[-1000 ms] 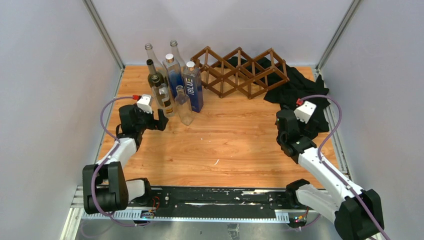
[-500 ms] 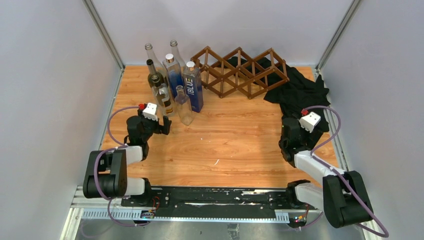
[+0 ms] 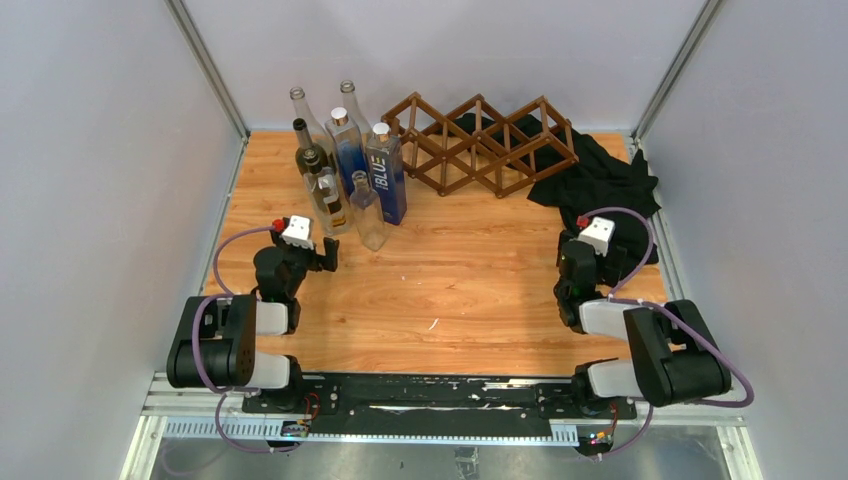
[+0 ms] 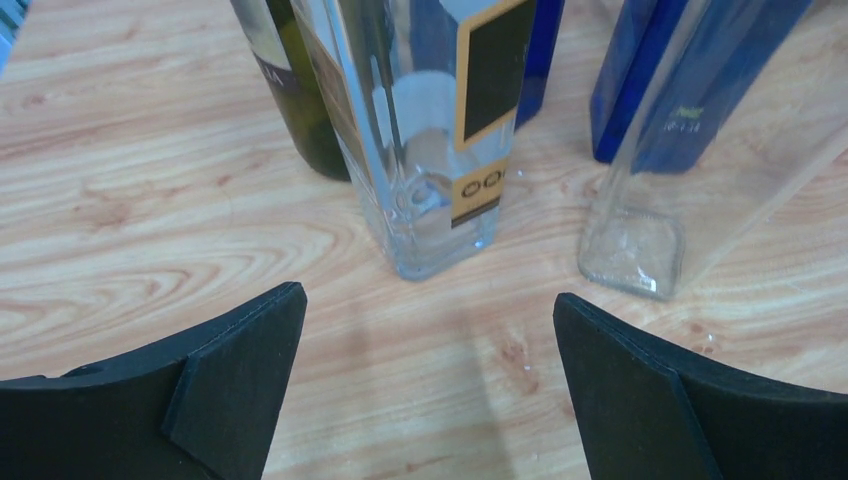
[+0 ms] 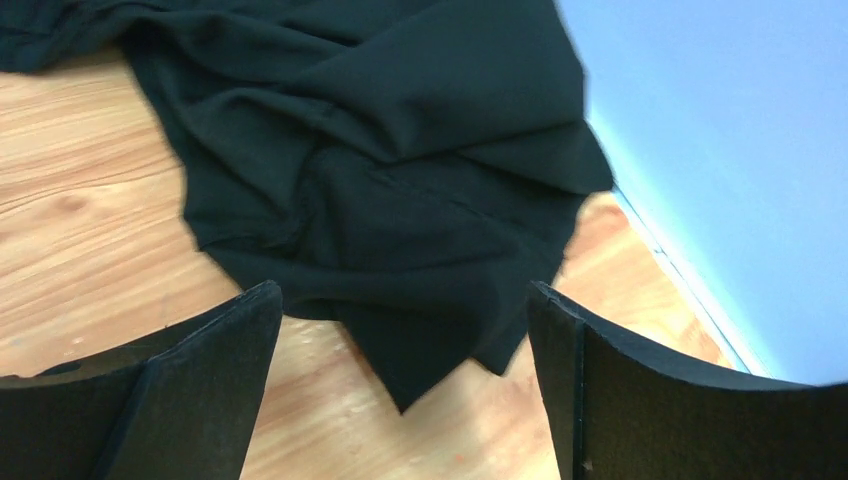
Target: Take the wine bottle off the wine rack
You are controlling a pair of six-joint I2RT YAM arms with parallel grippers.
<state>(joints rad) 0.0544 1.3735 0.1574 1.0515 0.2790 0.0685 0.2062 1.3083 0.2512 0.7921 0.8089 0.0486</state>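
The dark brown wooden wine rack stands at the back of the table, and I see no bottle in its cells. A dark green wine bottle stands upright on the table among several other bottles to the rack's left; its base shows in the left wrist view. My left gripper is open and empty, low over the table just short of a clear square labelled bottle. My right gripper is open and empty, facing the edge of the black cloth.
A blue bottle and a clear bottle stand at the front of the bottle group. The black cloth lies at the right of the rack, next to the right wall.
The right gripper has come down closer to the table. The left gripper stayed near the bottles, the right gripper moved off the cloth. Both stayed open.
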